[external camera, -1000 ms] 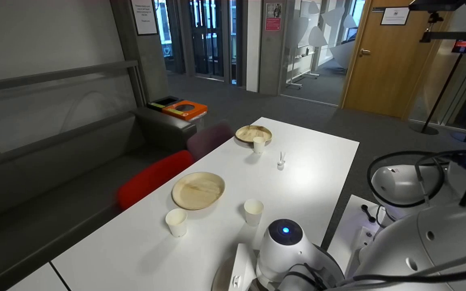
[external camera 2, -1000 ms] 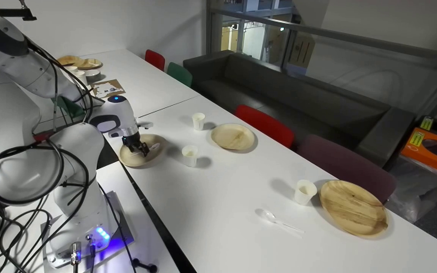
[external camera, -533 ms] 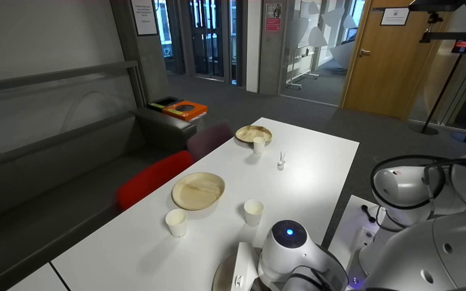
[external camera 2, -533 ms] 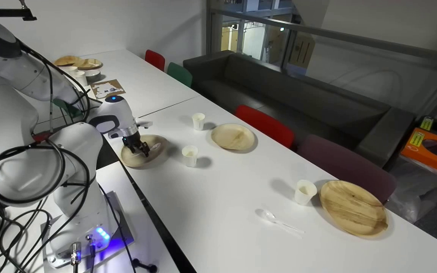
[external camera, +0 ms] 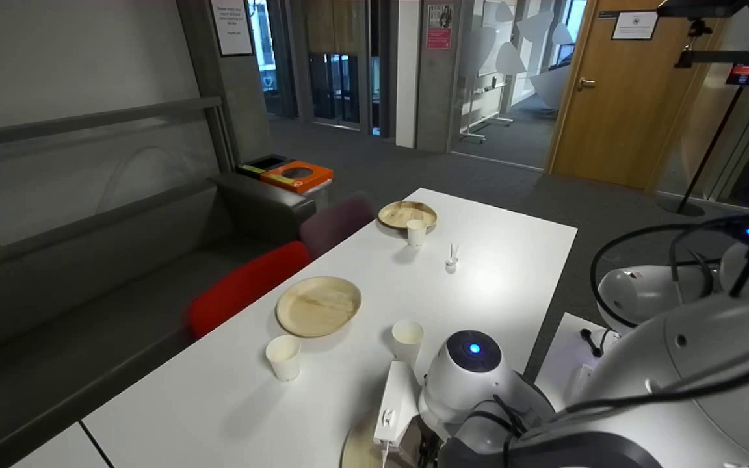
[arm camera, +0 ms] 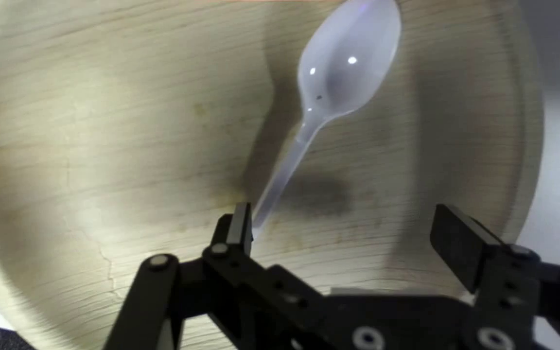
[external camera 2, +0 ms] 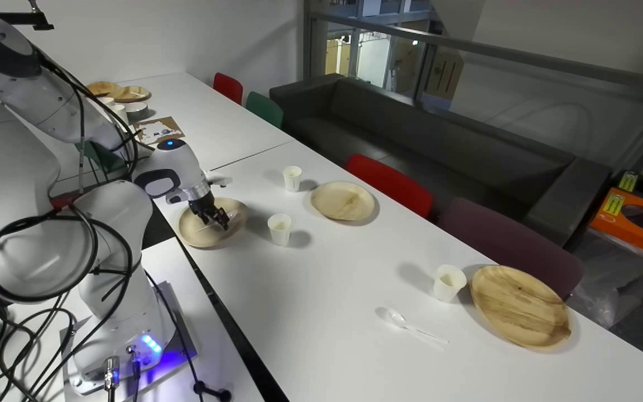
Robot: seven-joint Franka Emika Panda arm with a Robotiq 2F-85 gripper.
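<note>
Translucent white plastic spoon [arm camera: 326, 99], in round pale wooden plate [arm camera: 139, 146]. Long axis slanting; bowl ahead of black two-finger gripper [arm camera: 343, 218], handle end just beside one finger [arm camera: 236, 231]. Jaws wide apart, nothing clamped.

Dark sofa [external camera: 114, 273] behind a red chair [external camera: 248, 286], wooden door [external camera: 621, 110] beyond.

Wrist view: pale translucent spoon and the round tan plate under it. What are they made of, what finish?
Pale translucent spoon: probably plastic, smooth and glossy; small sharp white glints and a milky, partly see-through look.
Round tan plate: wood or pressed leaf, can't tell which; mostly matte, with fine streaky grain, a crack-like line and no sharp glints.
</note>
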